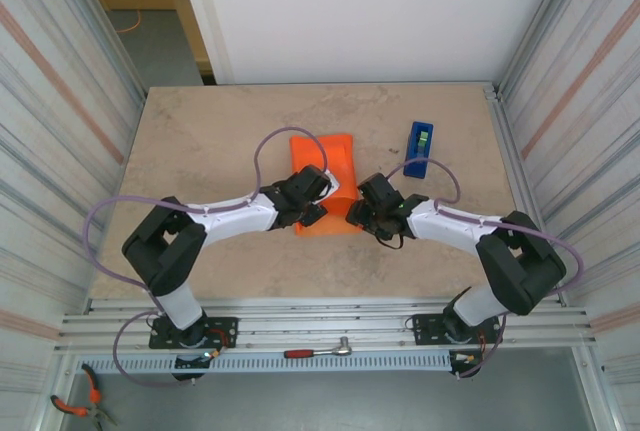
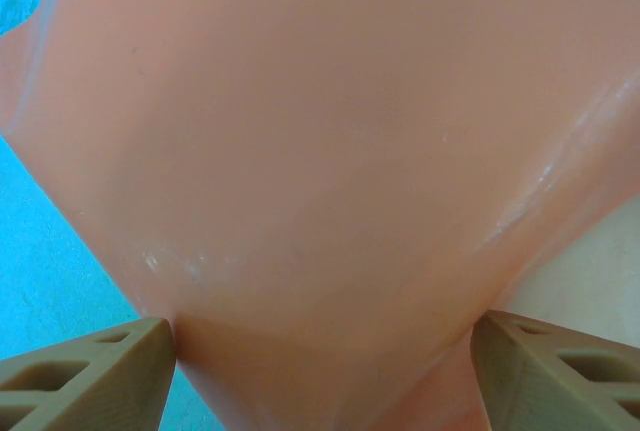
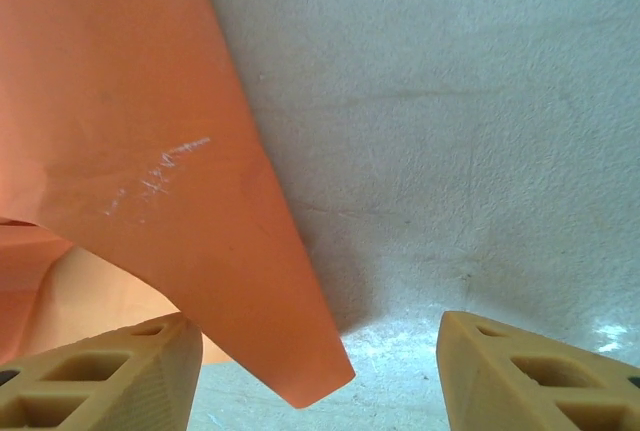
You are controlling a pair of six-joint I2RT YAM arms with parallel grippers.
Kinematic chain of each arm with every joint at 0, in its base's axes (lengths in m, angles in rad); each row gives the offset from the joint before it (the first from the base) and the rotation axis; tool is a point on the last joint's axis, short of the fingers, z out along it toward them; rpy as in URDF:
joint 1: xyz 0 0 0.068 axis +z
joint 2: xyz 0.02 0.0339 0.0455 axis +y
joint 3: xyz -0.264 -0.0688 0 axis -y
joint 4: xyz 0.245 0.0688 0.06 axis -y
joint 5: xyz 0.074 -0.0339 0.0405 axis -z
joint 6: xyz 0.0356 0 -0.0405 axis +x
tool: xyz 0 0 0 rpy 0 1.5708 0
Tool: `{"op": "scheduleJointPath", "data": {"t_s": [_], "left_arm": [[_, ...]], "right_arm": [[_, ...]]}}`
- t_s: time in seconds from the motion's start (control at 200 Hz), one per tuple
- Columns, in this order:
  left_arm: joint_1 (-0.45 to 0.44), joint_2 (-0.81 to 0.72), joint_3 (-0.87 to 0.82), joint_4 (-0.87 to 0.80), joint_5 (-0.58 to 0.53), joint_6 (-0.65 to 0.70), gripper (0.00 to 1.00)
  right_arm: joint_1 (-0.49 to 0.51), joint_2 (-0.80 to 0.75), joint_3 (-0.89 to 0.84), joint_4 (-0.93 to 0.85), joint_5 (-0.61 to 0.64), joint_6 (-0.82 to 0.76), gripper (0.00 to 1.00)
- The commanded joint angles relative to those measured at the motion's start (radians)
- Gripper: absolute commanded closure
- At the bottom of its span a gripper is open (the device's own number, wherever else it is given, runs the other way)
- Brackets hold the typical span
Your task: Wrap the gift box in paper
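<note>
Beige lattice-moulded fingertips [image 2: 90,376] of the left gripper [image 2: 325,386] sit at the bottom corners of its wrist view. They are set wide apart, and the thin, bright orange sheet of paper [image 2: 330,151] bulges between them and touches both; whether they squeeze it or merely straddle it I cannot tell. The right gripper [image 3: 320,376] is part open and holds nothing. A loose pointed corner of the paper hangs between its fingers, close to the one at the left of that view and well apart from the other. The step in hand looks like folding the side flaps. Seen from above, the paper lies humped at the middle of the beige stone-look tabletop [image 1: 200,151] between the two grippers, and the small pale pink cardboard gift box is presumably under that fold. The next move likely calls for the right gripper to close on the hanging corner and draw the flap across while the left steadies the bundle; so thin a sheet may slip or crease. The overhead view alone gives the layout, with the blue plastic tape dispenser [image 1: 420,148] lying apart to the right of the paper. The right wrist view adds a pale patch [image 3: 100,301] beneath the raised flap, either the box or the paper's underside.
</note>
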Motion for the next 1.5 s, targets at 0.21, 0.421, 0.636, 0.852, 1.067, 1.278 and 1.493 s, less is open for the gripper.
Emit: {"op": "scheduleJointPath", "data": {"t_s": [0.21,0.421,0.636,0.852,1.067,1.278,1.493], "left_arm": [[-0.011,0.021,-0.015,0.014,-0.027,0.020,0.22],[-0.020,0.032,-0.015,0.013,-0.036,0.030,0.22],[-0.024,0.046,-0.011,0.010,-0.032,0.029,0.22],[-0.025,0.050,-0.011,0.007,-0.032,0.027,0.22],[-0.026,0.049,-0.012,0.003,-0.035,0.027,0.22],[-0.027,0.049,-0.011,-0.002,-0.037,0.028,0.22],[-0.026,0.045,-0.012,-0.002,-0.045,0.031,0.22]], "right_arm": [[-0.006,0.087,0.048,0.047,-0.030,-0.045,0.52],[-0.004,0.125,0.065,0.047,-0.036,-0.047,0.65],[-0.003,0.127,0.064,0.050,-0.036,-0.048,0.88],[-0.002,0.132,0.064,0.040,-0.036,-0.048,0.82],[-0.005,0.116,0.059,0.037,-0.049,-0.053,0.66],[-0.008,0.020,0.017,0.008,-0.044,-0.052,0.52],[-0.034,-0.104,-0.065,-0.011,-0.036,-0.041,0.47]]}}
